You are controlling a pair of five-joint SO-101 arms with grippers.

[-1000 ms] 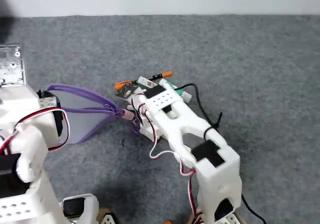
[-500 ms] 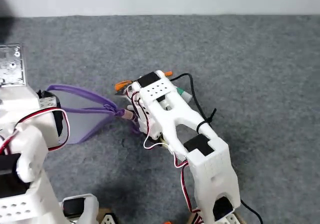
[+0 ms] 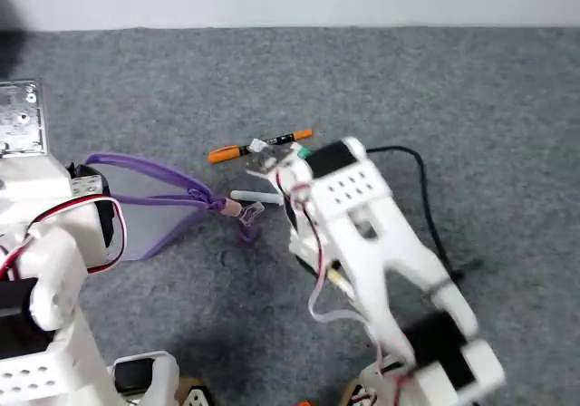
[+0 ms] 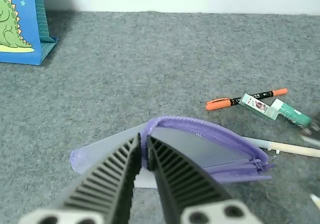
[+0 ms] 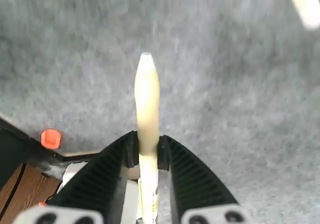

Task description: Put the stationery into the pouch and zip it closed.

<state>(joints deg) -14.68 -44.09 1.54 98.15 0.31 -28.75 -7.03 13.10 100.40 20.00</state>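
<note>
The translucent purple zip pouch (image 4: 195,144) lies flat toward the left edge of the grey felt-covered worktop (image 3: 453,89), its mouth gaping. The left gripper (image 4: 143,151) is clenched on the pouch's purple zipper rim, at the end away from the zip pull. Just beside the pull end, a slim white pen (image 4: 285,147) rests on the felt near the middle of the worktop. Beyond it, toward the far edge, lie a black marker with orange caps (image 4: 245,98) and a small green-and-white packet (image 4: 272,109), touching or nearly so. The right gripper (image 5: 146,144) grasps a cream-coloured stick-like pen (image 5: 146,89) between its ribbed fingers, above the felt. A blue paper bag printed with a green dinosaur (image 4: 17,24) stands at the far edge.
</note>
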